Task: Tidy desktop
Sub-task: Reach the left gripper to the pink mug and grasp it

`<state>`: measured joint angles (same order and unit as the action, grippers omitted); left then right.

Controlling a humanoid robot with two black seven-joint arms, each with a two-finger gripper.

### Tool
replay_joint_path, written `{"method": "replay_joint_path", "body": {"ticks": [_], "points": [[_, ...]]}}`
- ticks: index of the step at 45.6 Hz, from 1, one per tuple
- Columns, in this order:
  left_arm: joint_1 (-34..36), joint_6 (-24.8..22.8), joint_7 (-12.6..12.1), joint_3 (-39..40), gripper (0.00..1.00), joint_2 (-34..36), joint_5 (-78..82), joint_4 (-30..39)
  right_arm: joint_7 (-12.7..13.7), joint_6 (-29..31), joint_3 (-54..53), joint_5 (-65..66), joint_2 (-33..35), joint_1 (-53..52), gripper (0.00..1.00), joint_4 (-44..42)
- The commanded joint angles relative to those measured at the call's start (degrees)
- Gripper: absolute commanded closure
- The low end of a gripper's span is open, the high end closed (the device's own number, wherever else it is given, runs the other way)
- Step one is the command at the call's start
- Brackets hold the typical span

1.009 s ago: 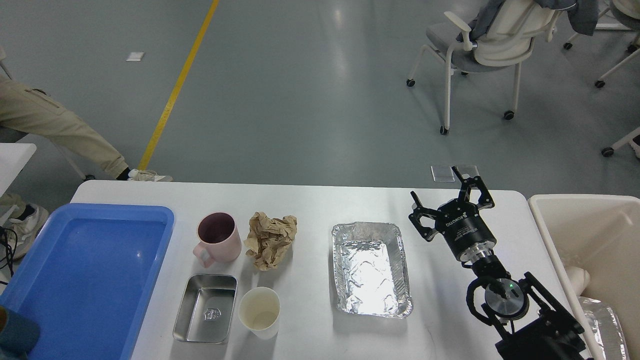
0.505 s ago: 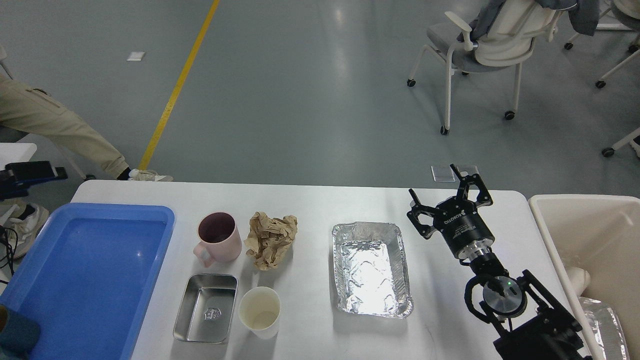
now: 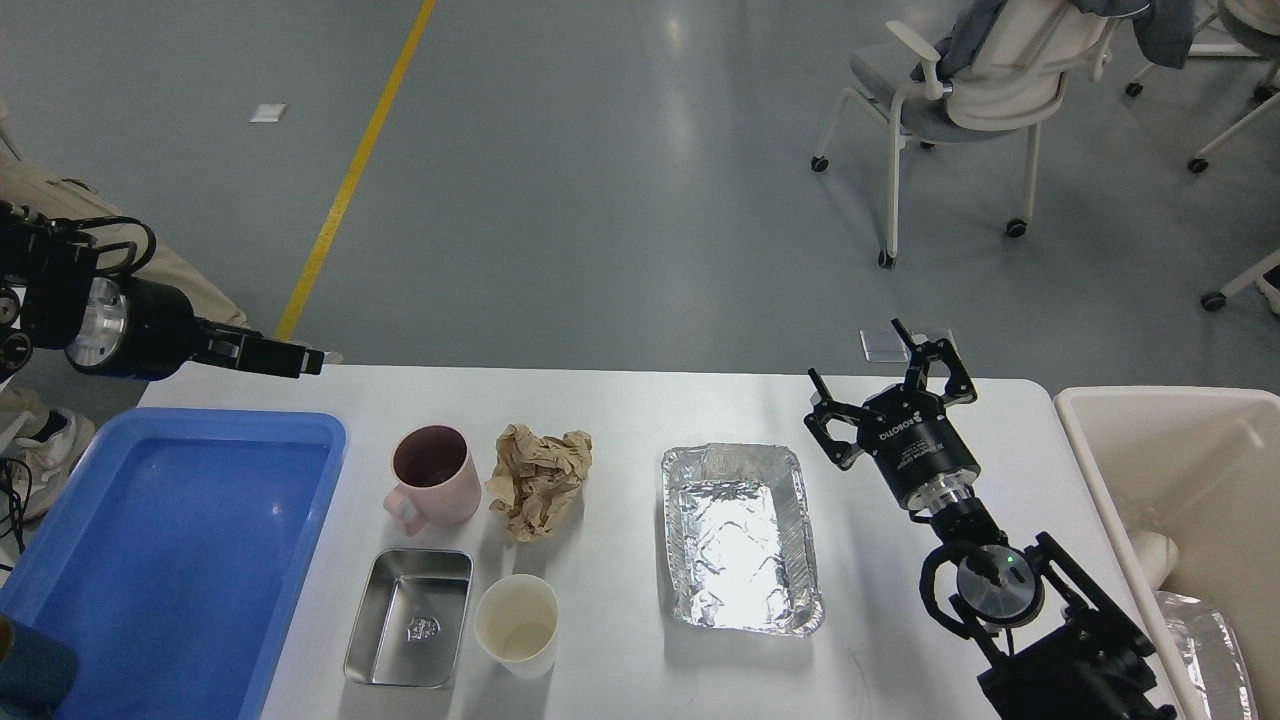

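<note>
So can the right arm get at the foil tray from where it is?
Probably yes. The right gripper is open and empty, hovering just right of the foil tray, with only bare desktop between them; nothing blocks the tray's right rim.

blue tray [image 3: 170, 560], pink mug [image 3: 432, 480], white desktop [image 3: 610, 410], beige bin [image 3: 1170, 470].

blue tray [image 3: 170, 560] left, pink mug [image 3: 432, 478], crumpled paper [image 3: 537, 480], steel tin [image 3: 410, 618], paper cup [image 3: 517, 625], foil pan [image 3: 740, 537], beige bin [image 3: 1175, 480] right.

White, round-cornered desktop [image 3: 620, 410], cluttered
</note>
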<state>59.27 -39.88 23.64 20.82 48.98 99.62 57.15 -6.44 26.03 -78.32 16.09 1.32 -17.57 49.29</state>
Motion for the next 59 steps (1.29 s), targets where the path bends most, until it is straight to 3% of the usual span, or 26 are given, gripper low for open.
{"method": "replay_joint_path", "body": {"ticks": [1,10,30,40,51,59], "points": [[4.27,0.24,1.58,-7.80,0.03,-2.65,1.62,-0.46,0.02,0.07,0.00,-0.01,-0.36,-0.36,0.00,0.02],[9.73,2.87,3.78,-19.23,0.03,-9.95,5.58,-7.48,-0.07,0.25,0.09,-0.01,-0.62,-0.53,0.00,0.02],[10.08,14.91,6.24,-35.58,0.03,-24.45,6.02,-21.81,-0.07,0.60,0.00,-0.10,-0.53,-0.27,0.00,-0.07],[7.88,18.78,8.70,-38.49,0.03,-29.73,5.93,-29.29,-0.07,0.69,0.00,-0.10,-0.53,0.26,0.00,-0.07],[5.51,21.77,8.88,-38.49,0.04,-31.66,4.44,-31.57,-0.07,0.69,0.00,-0.10,-0.53,0.17,0.00,-0.07],[3.66,25.28,10.19,-38.66,0.13,-31.75,4.26,-33.16,-0.07,0.69,0.00,-0.01,-0.53,0.26,0.00,-0.16]]}}
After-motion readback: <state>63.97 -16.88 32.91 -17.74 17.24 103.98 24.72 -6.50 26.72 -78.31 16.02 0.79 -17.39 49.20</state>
